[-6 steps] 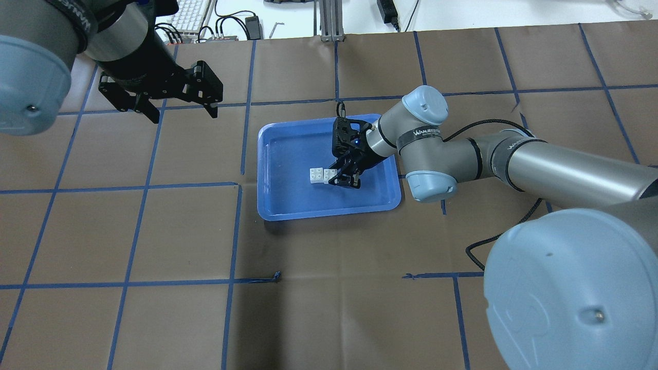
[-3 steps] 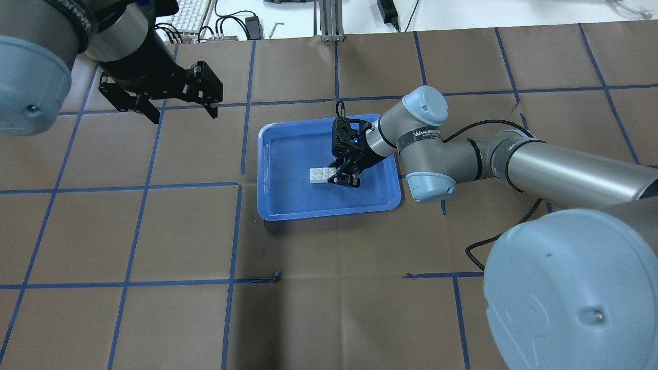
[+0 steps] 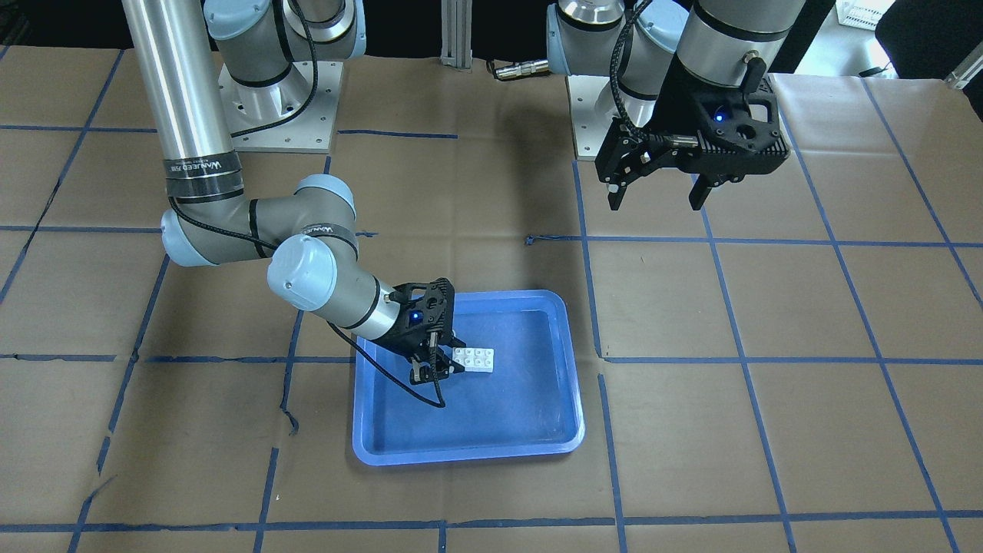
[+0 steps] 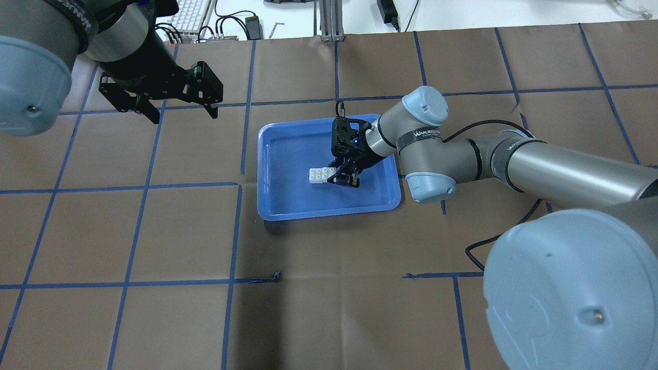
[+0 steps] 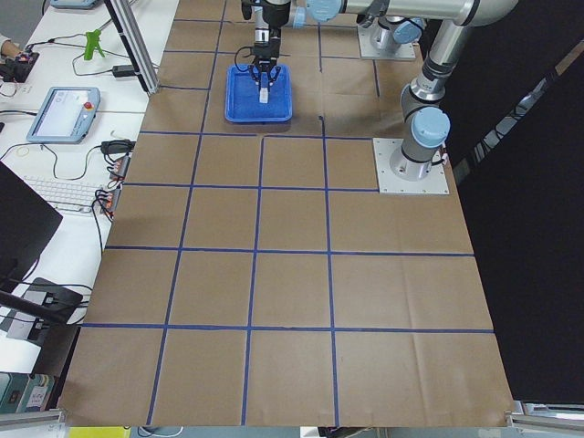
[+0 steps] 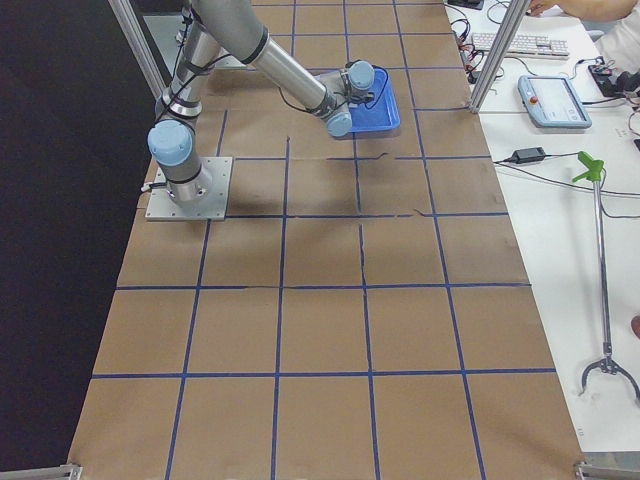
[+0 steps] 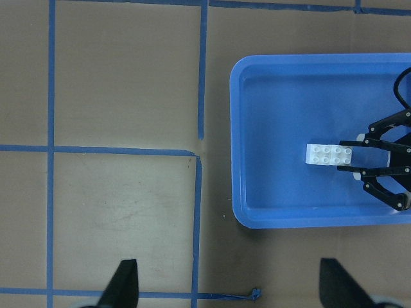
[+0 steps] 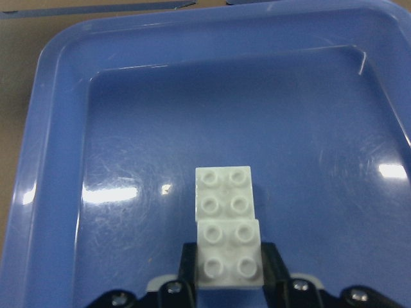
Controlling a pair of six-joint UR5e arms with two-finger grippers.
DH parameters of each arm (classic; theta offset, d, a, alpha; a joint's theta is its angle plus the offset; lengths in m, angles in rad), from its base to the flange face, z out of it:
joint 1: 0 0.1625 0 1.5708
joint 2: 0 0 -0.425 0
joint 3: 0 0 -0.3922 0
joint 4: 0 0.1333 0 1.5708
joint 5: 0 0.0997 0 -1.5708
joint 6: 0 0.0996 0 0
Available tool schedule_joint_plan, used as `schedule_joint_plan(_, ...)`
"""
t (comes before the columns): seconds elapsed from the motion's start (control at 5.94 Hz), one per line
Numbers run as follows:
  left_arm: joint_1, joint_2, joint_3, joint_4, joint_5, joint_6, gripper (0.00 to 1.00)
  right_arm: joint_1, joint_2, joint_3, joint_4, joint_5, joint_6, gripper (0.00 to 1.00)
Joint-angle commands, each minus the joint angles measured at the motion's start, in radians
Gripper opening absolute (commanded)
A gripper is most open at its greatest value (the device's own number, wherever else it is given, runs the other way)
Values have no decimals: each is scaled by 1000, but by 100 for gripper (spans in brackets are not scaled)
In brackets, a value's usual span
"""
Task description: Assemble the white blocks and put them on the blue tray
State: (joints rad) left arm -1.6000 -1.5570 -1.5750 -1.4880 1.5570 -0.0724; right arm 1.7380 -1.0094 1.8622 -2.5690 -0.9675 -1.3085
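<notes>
Reaching low into the blue tray (image 4: 293,198), the right claw (image 4: 343,180) grips the white blocks (image 4: 318,175); the left claw (image 4: 183,116) hangs wide.

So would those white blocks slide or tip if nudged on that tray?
Probably slide: the blue tray looks glossy. The white blocks look stiff, low and flat-sided, so tipping or rolling seems unlikely. Small, so likely light.

Glossy plastic blue tray (image 8: 40,160), smooth white blocks (image 8: 225,199), matt creased brown paper (image 4: 154,231)
</notes>
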Motion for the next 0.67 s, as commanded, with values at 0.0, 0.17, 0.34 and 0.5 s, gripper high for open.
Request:
schedule_joint_plan(0.0, 0, 0, -2, 0, 0, 0, 99, 0, 2, 0, 0, 1, 0, 31)
schedule_joint_plan(0.17, 0, 0, -2, 0, 0, -1, 99, 0, 2, 0, 0, 12, 0, 37)
schedule_joint_plan(0.34, 0, 0, 0, 0, 0, -1, 99, 0, 2, 0, 0, 12, 0, 42)
schedule_joint_plan(0.5, 0, 0, 0, 11, 1, -3, 99, 0, 2, 0, 0, 12, 0, 42)
